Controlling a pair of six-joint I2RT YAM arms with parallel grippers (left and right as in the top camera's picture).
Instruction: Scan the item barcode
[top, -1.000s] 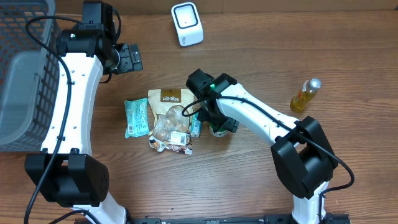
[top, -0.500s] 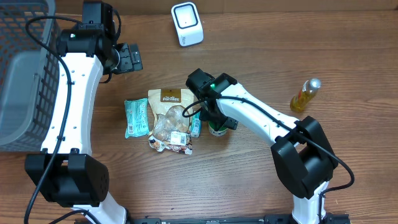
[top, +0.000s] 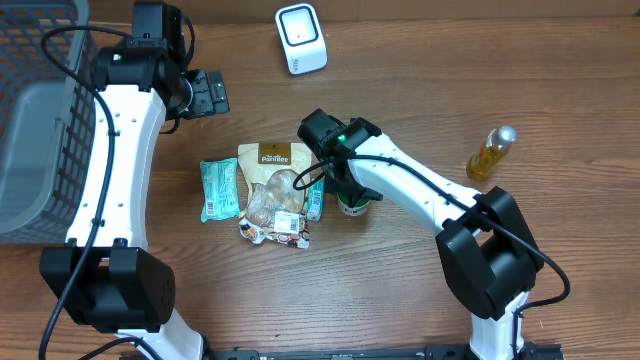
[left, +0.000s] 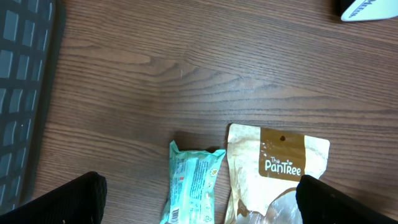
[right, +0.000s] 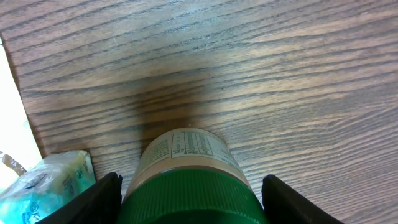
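A jar with a green ribbed cap and a printed label (right: 186, 155) stands upright on the wooden table. My right gripper (right: 191, 190) straddles it, one finger close to each side of the cap, and I cannot see firm contact. From overhead the jar (top: 350, 206) is mostly hidden under that gripper (top: 346, 198). A white barcode scanner (top: 300, 38) stands at the back of the table, with its corner (left: 367, 7) visible in the left wrist view. My left gripper (top: 212, 93) hovers wide open with nothing in it (left: 199, 196), above the table behind the packets.
A teal snack packet (top: 219, 188) and a beige PanTree pouch (top: 272, 190) lie left of the jar. A small teal packet (top: 315, 200) lies between them and the jar. A yellow bottle (top: 490, 152) stands at the right. A grey basket (top: 40, 110) is at the left edge.
The right gripper's fingers have drawn in closer around the jar's cap. The left arm and the other items have not moved.
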